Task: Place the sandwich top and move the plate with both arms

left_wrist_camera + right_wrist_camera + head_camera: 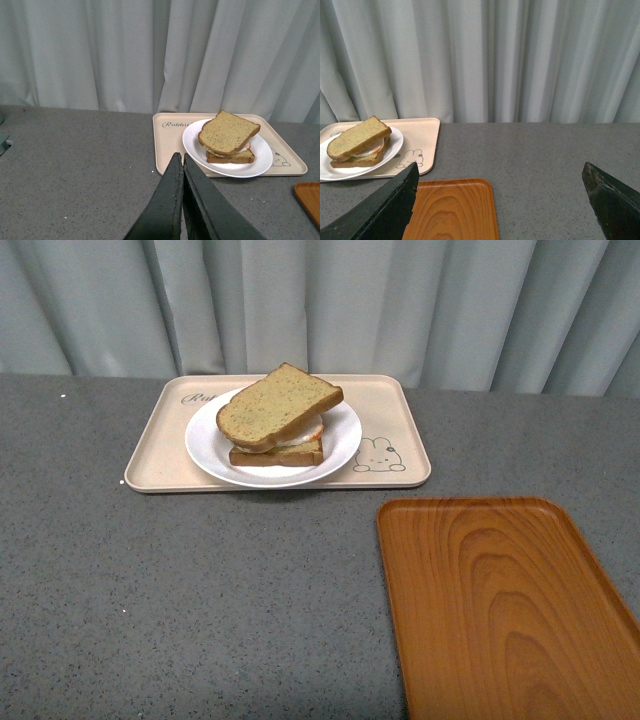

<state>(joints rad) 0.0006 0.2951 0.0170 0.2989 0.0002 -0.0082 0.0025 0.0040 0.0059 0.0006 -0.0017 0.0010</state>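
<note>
The sandwich top, a tan speckled slice with a brown crust, lies tilted on the stacked sandwich on the white plate. The plate rests on the beige rabbit-print tray. In the left wrist view the sandwich top and plate lie ahead of my left gripper, which is shut with nothing between its fingers and hangs short of the tray. My right gripper is open and empty over the grey table, with the sandwich top and plate far off to one side. Neither arm shows in the front view.
An orange wood-grain tray lies empty at the front right, also seen under my right gripper as the orange tray. A pale curtain hangs along the table's far edge. The grey speckled tabletop spreads across the front left.
</note>
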